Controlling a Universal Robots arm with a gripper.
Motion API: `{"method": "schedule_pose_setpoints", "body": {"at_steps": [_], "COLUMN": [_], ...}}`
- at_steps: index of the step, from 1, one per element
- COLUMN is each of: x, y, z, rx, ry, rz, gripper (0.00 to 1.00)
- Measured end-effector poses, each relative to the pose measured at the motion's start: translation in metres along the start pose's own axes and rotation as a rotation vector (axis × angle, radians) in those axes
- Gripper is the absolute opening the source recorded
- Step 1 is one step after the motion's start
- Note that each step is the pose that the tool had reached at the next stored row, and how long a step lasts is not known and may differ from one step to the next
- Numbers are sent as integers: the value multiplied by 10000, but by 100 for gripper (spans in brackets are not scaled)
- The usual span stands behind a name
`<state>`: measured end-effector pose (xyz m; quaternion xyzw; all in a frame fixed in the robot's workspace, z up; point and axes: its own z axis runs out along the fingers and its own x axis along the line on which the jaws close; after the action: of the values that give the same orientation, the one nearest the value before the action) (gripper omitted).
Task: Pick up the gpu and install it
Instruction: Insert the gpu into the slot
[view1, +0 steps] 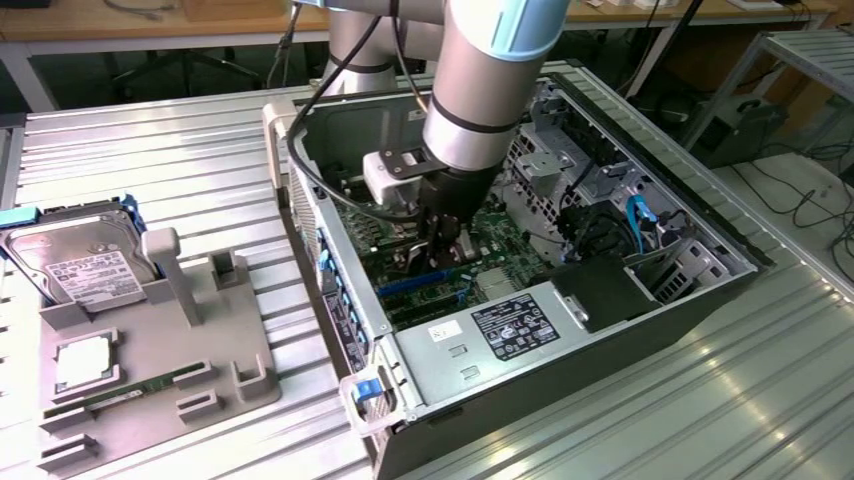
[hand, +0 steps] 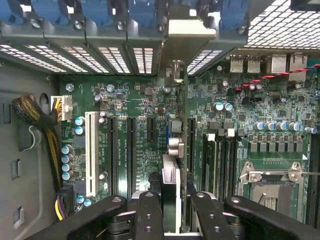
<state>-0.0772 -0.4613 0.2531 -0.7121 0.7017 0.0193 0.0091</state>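
Observation:
My gripper (hand: 176, 216) is down inside the open computer case (view1: 334, 330), over the green motherboard (hand: 135, 105). Its black fingers (hand: 150, 215) are shut on the gpu (hand: 172, 175), which I see edge-on as a thin dark card standing upright between the expansion slots. The card's silver bracket (hand: 187, 32) is at the case's rear slot openings. In the exterior view the gripper (view1: 447, 252) holds the gpu (view1: 441, 268) low against the board, just above a blue slot (view1: 414, 286). Whether the card sits fully in its slot I cannot tell.
At the exterior view's left a grey holder (view1: 200, 350) carries a silver hard drive (view1: 74, 265) and a narrow RAM stick (view1: 134, 390). Inside the case are the labelled power supply (view1: 514, 330), a yellow-black cable bundle (hand: 35, 115), a white slot (hand: 91, 150) and the CPU socket (hand: 272, 185).

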Motion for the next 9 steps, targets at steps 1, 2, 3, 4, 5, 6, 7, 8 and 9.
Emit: {"method": "schedule_pose_setpoints", "body": {"at_steps": [1,2,3,4,5,6,7,8,9], "x": [0,1,0,0,0,1,2,2,2], "y": [9,17,24,28,29,30,30,31,31], "z": [4,7,11,17,25,34,46,60,76], "rx": [-1,-1,0,1,1,0,-1,-1,-2], "ry": [1,1,1,-1,-2,0,0,0,-1], "rz": [-1,-2,-2,-2,-2,-4,-3,-3,-2], "gripper": [27,27,27,27,27,27,27,27,27]}}
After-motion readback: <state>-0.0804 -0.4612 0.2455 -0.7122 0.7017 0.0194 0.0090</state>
